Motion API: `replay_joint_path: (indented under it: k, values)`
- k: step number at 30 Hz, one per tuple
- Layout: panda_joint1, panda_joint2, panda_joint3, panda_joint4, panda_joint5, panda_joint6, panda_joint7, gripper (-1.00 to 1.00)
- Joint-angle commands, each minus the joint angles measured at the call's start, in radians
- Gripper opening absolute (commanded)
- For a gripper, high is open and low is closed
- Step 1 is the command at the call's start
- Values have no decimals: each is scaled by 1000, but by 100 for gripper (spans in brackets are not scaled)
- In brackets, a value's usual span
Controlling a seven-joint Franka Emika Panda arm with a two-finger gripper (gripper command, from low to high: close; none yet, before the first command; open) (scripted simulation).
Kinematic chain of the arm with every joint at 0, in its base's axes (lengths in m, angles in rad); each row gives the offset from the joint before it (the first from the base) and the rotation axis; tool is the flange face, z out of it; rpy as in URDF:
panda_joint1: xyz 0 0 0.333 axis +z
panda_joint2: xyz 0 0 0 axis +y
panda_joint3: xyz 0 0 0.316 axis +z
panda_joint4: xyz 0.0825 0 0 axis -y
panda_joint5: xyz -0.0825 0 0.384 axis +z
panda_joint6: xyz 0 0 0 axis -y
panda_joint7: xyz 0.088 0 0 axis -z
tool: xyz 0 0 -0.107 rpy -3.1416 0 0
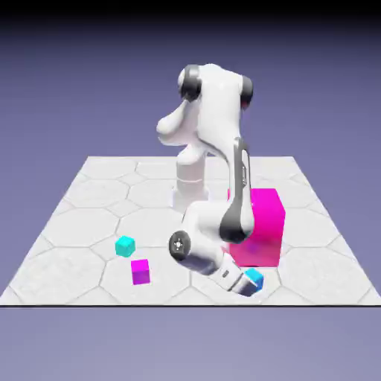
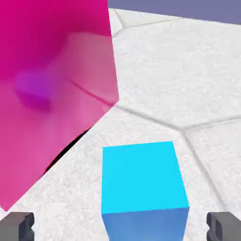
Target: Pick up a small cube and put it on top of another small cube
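The small bright blue cube [image 1: 254,279] rests on the table just in front of the big magenta block [image 1: 257,226], near the front edge. My gripper [image 1: 242,284] is lowered right beside it. In the hand view the blue cube [image 2: 141,181] fills the lower middle, with the gripper [image 2: 120,227] open around it. The grey fingertips [image 2: 17,226] sit far out to either side and do not touch it. A lighter cyan cube [image 1: 125,245] and a small magenta cube [image 1: 140,271] lie apart on the exterior view's left.
The big magenta block [image 2: 52,94] stands close on the hand view's left, a short gap from the blue cube. The white hex-tiled table [image 1: 89,193] ends just in front of the gripper. The arm's wrist hangs above the blue cube.
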Motion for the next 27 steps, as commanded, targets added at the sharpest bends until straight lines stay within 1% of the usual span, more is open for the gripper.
replay_joint_path:
  k: [1, 3, 4, 5, 6, 8, 9, 27]
  values:
    - [0, 0, 0, 0, 0, 0, 0, 0]
    - [30, -60, 41, -30, 63, 87, -40, 0]
    - [35, -70, 47, -35, 73, 102, -47, 0]
    - [35, -70, 47, -35, 73, 102, -47, -100]
    - [35, -70, 47, -35, 73, 102, -47, -100]
    - [5, -10, 7, -5, 11, 15, -7, -100]
    - [10, 1, -7, -2, -5, 1, 29, -100]
    - [271, 34, -208, -50, -143, 15, 811, -100]
